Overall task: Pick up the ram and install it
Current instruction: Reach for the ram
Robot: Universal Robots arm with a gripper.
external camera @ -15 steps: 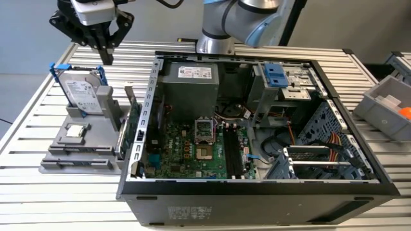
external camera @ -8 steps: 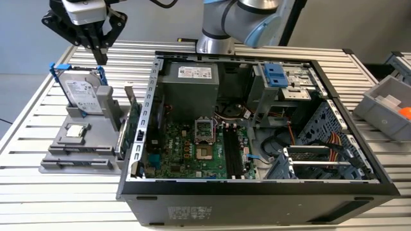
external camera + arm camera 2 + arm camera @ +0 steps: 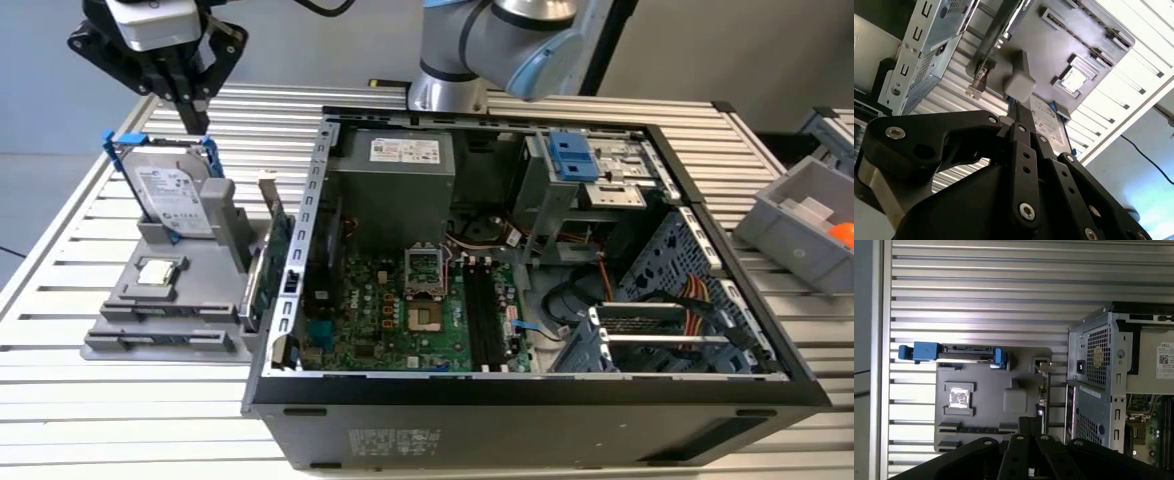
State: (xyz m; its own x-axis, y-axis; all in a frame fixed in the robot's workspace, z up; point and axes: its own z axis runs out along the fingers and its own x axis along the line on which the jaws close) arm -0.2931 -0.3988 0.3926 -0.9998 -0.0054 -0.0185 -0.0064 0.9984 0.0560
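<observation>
Slatted table point(image 3: 80, 400), ram point(image 3: 974, 429) in gray holder point(image 3: 985, 390), well apart from raised hand point(image 3: 198, 125).

Grey arm point(image 3: 497, 30) rises from its base point(image 3: 447, 92) at the exterior view's top centre, wrist reaching off to the exterior view's left, where the black gripper point(image 3: 196, 115) hangs high, pointing straight down, its two fingers point(image 3: 1024, 145) pressed together side by side, empty.

Table point(image 3: 80, 420): ribbed bare metal, satin sheen. Fixture point(image 3: 134, 345): matt grey plastic. Case point(image 3: 534, 420): bare sheet metal inside, matt black outside. Gripper point(image 3: 198, 118): matt black.
</observation>
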